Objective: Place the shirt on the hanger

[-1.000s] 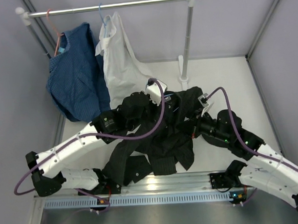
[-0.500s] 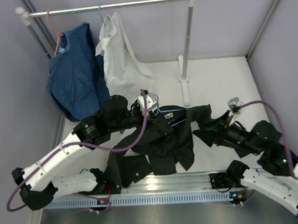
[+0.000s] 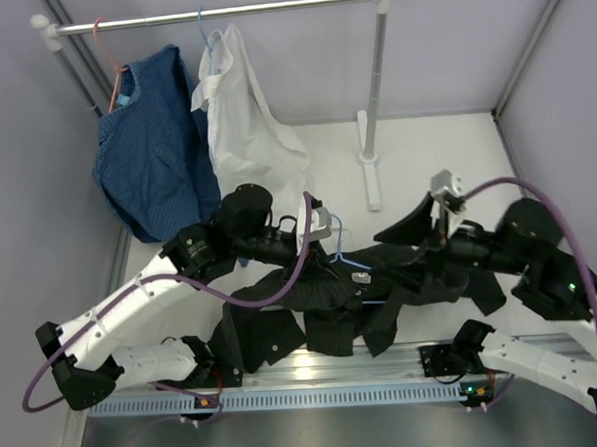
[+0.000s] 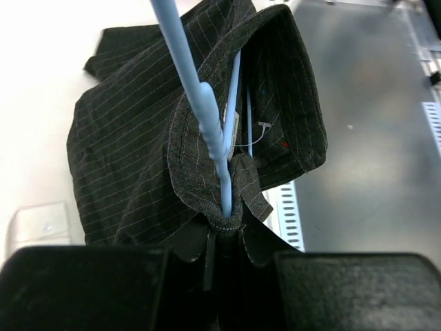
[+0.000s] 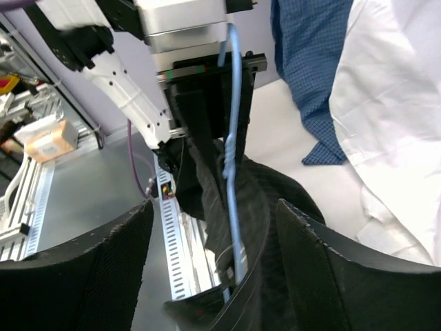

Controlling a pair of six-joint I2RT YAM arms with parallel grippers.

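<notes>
The black pinstriped shirt (image 3: 328, 307) hangs bunched from the thin light-blue hanger (image 3: 349, 263) over the table's near middle. My left gripper (image 3: 325, 229) is shut on the hanger's shoulder wire beside the twisted neck (image 4: 215, 141), with the shirt's collar (image 4: 207, 200) pinched in as well. My right gripper (image 3: 416, 245) stands open on the shirt's right side. In the right wrist view its wide fingers (image 5: 79, 269) flank the shirt (image 5: 258, 207) and hanger wire (image 5: 233, 179), and cloth lies against the right-hand one.
A clothes rail (image 3: 217, 12) at the back carries a blue shirt (image 3: 150, 156) on a pink hanger and a white shirt (image 3: 243, 126). The rail's post (image 3: 377, 89) stands at back right. A metal rail (image 3: 336, 367) runs along the near edge. Walls close both sides.
My right gripper opened, drew off to the right, then came back beside the shirt. My left gripper kept its hold, and the shirt now spreads further right.
</notes>
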